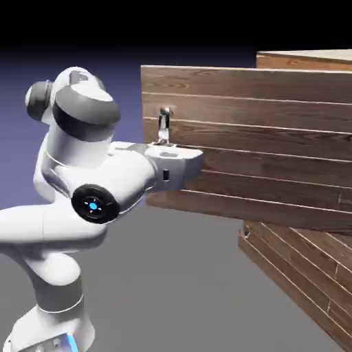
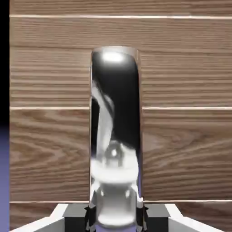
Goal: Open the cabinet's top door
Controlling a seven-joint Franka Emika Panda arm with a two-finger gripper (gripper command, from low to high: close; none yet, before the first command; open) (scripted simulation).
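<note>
The cabinet (image 1: pixel 302 60) of brown planks stands at the exterior view's right. Its top door (image 1: pixel 261 148) is swung out from the cabinet's body, its free edge toward the arm. A small shiny metal handle (image 1: pixel 163 122) stands upright near that edge. My gripper (image 1: pixel 163 142) sits just under the handle and is shut on it. In the hand view the shiny handle (image 2: pixel 115 108) fills the middle, rising from between the fingertips of my gripper (image 2: pixel 115 217), with the door's planks (image 2: pixel 181 149) behind it.
The lower plank panel (image 1: pixel 295 271) lies under the swung door, closed, with its own small handle (image 1: pixel 245 232). My arm's elbow and forearm (image 1: pixel 96 199) crowd the space left of the door's edge. Grey floor (image 1: pixel 185 289) lies below.
</note>
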